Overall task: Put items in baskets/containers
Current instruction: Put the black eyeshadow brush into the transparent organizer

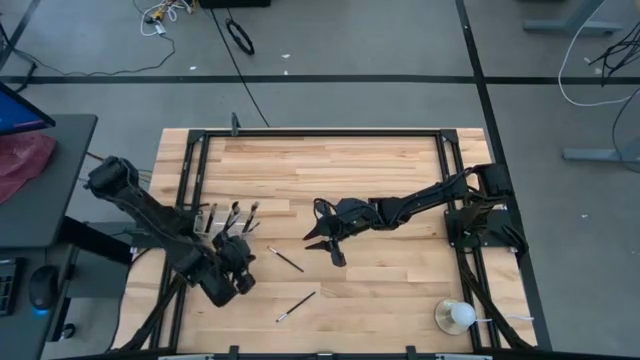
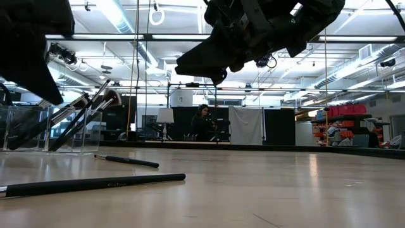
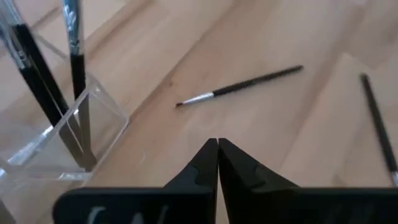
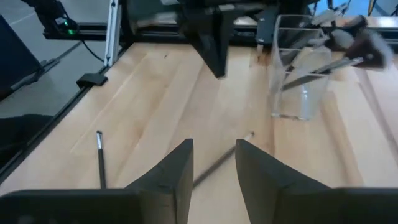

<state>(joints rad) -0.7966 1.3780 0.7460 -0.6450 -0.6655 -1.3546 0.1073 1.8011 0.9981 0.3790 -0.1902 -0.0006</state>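
A clear plastic holder [image 1: 214, 221] stands on the table's left part, with several slim brushes [image 1: 236, 214] leaning in it, bristles up; it also shows in the low view [image 2: 38, 130] and the right wrist view [image 4: 297, 74]. Two brushes lie flat on the wood: one [image 1: 286, 260] between the grippers, one [image 1: 296, 306] nearer the near edge. My left gripper [image 3: 217, 148] is shut and empty beside the holder [image 3: 62, 140], short of the silver-tipped brush [image 3: 239, 87]. My right gripper [image 1: 325, 250] hovers open above the table's middle, to the right of a brush [image 4: 214, 167].
A white round ball-like object on a stick [image 1: 456, 316] sits near the table's near right corner. A black frame [image 1: 320, 132] borders the wooden top. Bare wood lies between the holder and the right arm's base. A person sits far off in the room [image 2: 204, 120].
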